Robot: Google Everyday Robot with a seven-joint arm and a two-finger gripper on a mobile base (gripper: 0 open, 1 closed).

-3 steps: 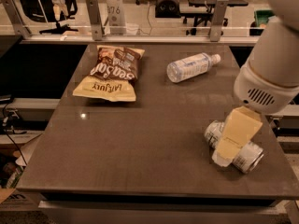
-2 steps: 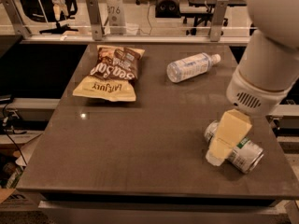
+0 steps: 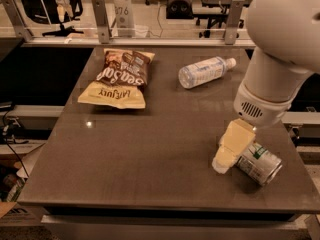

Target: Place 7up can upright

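Observation:
The 7up can point(image 3: 259, 163), silvery with green marks, lies on its side near the front right corner of the dark table point(image 3: 150, 154). My gripper point(image 3: 229, 151), cream-coloured and hanging from the big white arm point(image 3: 280, 59), is down at the can's left end. It covers that end and touches or nearly touches the can. The can's right part and its rim show past the gripper.
A clear plastic water bottle point(image 3: 205, 72) with a white cap lies on its side at the back right. A brown and yellow chip bag point(image 3: 119, 79) lies flat at the back left. Metal railing posts point(image 3: 101, 20) stand behind the table's far edge.
My arm has swung to the left and the gripper has slid left along the can, so it now hides the can's left end. The can stays lying in about the same place.

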